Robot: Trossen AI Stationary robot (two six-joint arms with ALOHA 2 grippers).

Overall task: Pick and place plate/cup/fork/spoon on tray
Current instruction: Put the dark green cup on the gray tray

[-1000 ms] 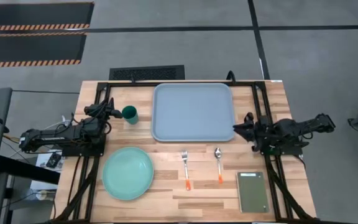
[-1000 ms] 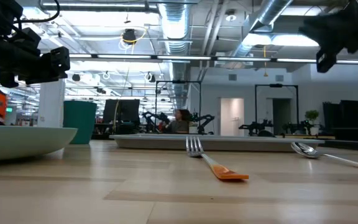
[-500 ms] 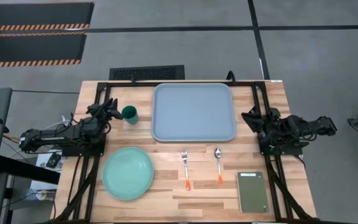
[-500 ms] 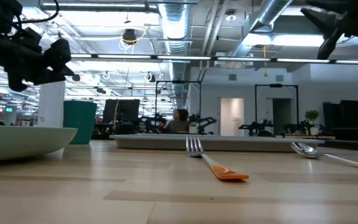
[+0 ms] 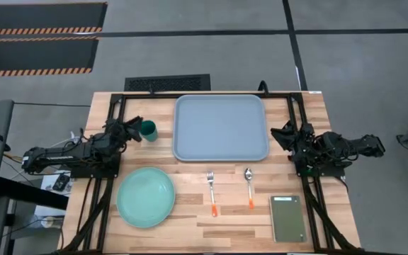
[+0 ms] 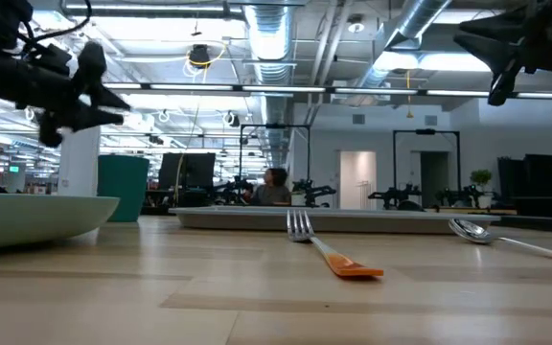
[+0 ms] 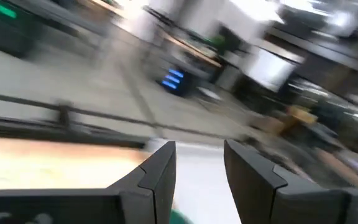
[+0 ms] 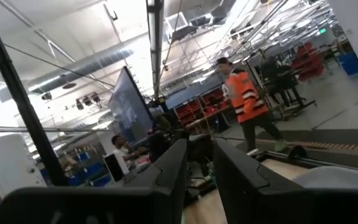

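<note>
The dark green cup (image 5: pixel 148 129) stands upright on the table left of the pale blue-grey tray (image 5: pixel 220 127). My left gripper (image 5: pixel 134 127) is open just left of the cup, above the table, and touches nothing. The mint-green plate (image 5: pixel 146 197) lies near the front left. The fork (image 5: pixel 212 193) and the spoon (image 5: pixel 249 185) lie side by side in front of the tray, orange handles toward the near edge. My right gripper (image 5: pixel 280 133) hovers slightly open and empty beside the tray's right edge.
A dark green-grey slab (image 5: pixel 288 218) lies at the front right. Black frame rails (image 5: pixel 112 142) run along both table sides under the arms. In the right wrist view a person in an orange vest (image 8: pixel 247 102) stands in the room beyond.
My left gripper has moved toward the cup and turned, its fingers now pointing at it. My right gripper has moved from the tray's near right corner toward the far edge, rising a little.
</note>
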